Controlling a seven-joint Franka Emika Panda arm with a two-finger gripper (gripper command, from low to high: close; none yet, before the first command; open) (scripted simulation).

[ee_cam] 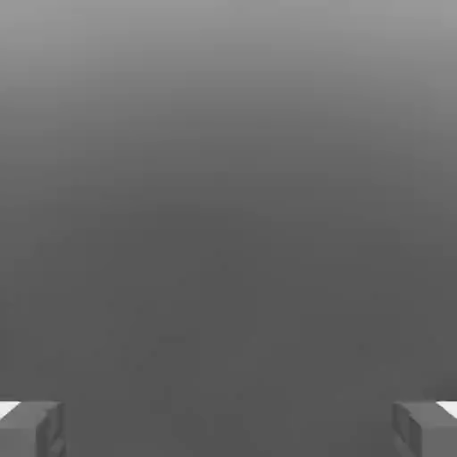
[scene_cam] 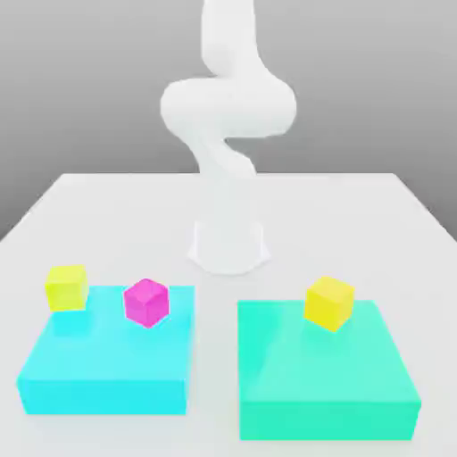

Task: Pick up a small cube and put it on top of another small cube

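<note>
The gripper (ee_cam: pixel 228 428) has its two fingers (ee_cam: pixel 31 428) spread as wide apart as they go, one grey tip at each lower corner of the hand view, with nothing between them and nothing touched; behind them lies plain grey ground. The exterior view gives the scene itself: the white arm (scene_cam: pixel 228 116) rising from its base at the back of a white table (scene_cam: pixel 393 214), and in front of it two flat blocks side by side, a cyan block (scene_cam: pixel 107 375) on the exterior view's left and a teal block (scene_cam: pixel 326 384) on its right. The small cube (scene_cam: pixel 146 303), magenta-pink, sits at the cyan block's back edge, turned so one corner faces the camera; being a cube, it has no long axis. A yellow cube (scene_cam: pixel 66 287) is near the cyan block's far left corner, and another yellow cube (scene_cam: pixel 329 302) sits at the back of the teal block
</note>
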